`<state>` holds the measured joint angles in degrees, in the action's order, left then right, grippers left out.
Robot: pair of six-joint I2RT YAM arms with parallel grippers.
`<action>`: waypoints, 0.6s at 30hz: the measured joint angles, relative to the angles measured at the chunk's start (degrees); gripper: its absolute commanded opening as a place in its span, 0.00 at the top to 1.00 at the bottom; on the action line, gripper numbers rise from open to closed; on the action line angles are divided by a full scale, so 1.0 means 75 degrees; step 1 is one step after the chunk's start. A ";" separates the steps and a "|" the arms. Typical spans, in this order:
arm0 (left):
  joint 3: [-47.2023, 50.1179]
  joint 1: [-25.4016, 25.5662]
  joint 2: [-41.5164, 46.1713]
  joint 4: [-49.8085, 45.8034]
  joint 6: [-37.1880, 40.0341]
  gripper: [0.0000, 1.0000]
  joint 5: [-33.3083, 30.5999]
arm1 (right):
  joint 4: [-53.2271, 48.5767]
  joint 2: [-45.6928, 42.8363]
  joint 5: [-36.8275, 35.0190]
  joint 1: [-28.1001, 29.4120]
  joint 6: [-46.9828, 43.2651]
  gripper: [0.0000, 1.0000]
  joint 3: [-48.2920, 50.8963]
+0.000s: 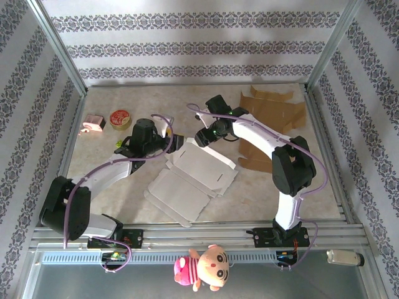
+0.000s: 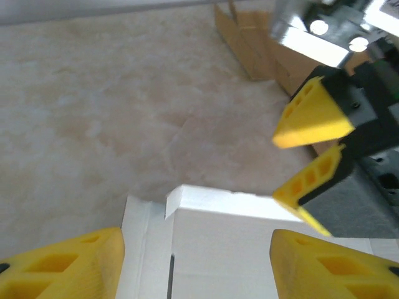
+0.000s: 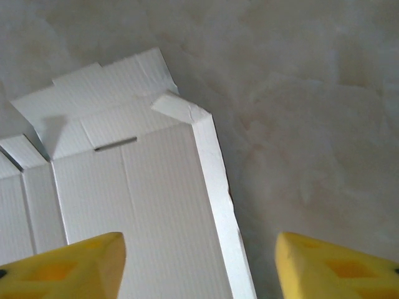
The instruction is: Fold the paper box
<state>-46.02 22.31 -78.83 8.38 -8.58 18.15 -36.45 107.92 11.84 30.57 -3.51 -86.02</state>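
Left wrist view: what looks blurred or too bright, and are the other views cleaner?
Left wrist view: the right gripper is out of focus, with glare on its metal body; the paper box edge is washed out. Right wrist view: the box is sharp, with a soft shadow across its flaps. Top view: even light, no strong glare.

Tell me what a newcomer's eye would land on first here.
The white paper box lies mostly flat mid-table. Both arms bend over its far edge, the left end effector and right end effector facing each other with jaws open. Brown cardboard lies at the far right, and a plush doll sits on the near rail.
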 measured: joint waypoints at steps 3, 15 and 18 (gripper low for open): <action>-0.0169 -0.0041 0.0265 -0.0903 -0.0096 0.37 -0.0032 | -0.0219 0.0035 0.0073 -0.0114 0.0006 0.31 0.0201; 0.0050 -0.0396 0.0804 -0.2384 -0.0361 0.35 0.0184 | -0.0988 0.1376 0.0358 -0.0455 -0.0321 0.69 0.0236; 0.0055 -0.0627 0.0804 -0.2445 -0.0446 0.35 0.0297 | -0.1046 0.1376 0.0245 -0.0437 -0.0469 0.90 0.0233</action>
<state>-45.60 17.61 -72.79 -9.96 -11.92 20.38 -44.29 118.24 13.67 27.29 -7.03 -84.27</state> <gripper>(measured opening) 0.645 0.205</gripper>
